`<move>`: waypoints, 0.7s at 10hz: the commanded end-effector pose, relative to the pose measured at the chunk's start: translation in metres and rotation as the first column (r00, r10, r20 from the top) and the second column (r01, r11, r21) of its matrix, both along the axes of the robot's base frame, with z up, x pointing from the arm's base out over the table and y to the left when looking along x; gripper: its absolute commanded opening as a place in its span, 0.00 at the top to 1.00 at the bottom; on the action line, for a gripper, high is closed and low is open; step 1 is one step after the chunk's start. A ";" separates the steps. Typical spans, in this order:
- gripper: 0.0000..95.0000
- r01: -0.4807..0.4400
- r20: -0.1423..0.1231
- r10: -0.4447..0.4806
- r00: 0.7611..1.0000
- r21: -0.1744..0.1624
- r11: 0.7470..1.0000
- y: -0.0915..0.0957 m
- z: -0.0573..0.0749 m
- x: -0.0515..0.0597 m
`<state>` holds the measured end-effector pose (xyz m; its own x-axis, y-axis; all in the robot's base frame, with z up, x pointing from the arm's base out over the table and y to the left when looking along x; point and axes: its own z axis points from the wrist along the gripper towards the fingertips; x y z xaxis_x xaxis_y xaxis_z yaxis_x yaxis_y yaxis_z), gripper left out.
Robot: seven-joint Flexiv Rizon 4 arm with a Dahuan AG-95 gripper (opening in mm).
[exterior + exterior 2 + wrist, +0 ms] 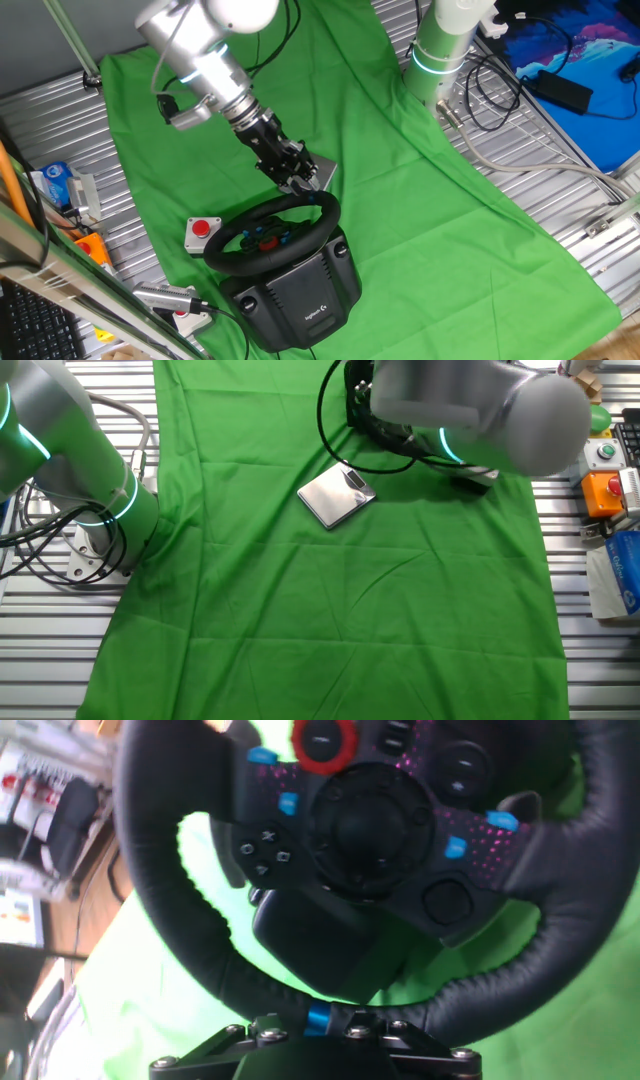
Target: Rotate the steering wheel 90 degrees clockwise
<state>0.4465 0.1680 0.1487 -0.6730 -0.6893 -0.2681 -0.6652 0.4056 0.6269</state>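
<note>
The steering wheel [275, 232] is black and round, with red and blue hub buttons, and sits on a bulky black base [300, 295] bearing a white logo. My gripper [303, 183] comes down onto the far side of the rim. In the hand view the wheel [380, 830] fills the frame. Its rim runs across right at my gripper [318, 1032], with the rim's blue stripe [318, 1017] between the finger mounts. The jaws look shut on the rim. In the other fixed view the wheel is hidden behind my arm [480, 400].
A small grey box with a red button [203, 232] lies just left of the wheel. A silver plate [326, 172] lies on the green cloth [400, 200] behind the gripper, and shows in the other fixed view [335, 495]. A second robot base [440, 50] stands at the back. Clutter lines the left edge.
</note>
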 end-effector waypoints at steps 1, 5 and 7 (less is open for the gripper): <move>0.60 -0.080 0.078 0.082 0.994 -0.035 0.996 0.000 0.000 0.000; 0.60 -0.132 0.129 0.137 0.982 -0.043 0.990 0.002 -0.003 0.004; 0.60 -0.158 0.148 0.162 0.976 -0.037 0.987 0.002 -0.003 0.004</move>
<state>0.4510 0.1701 0.1450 -0.5090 -0.7916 -0.3382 -0.8069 0.3019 0.5076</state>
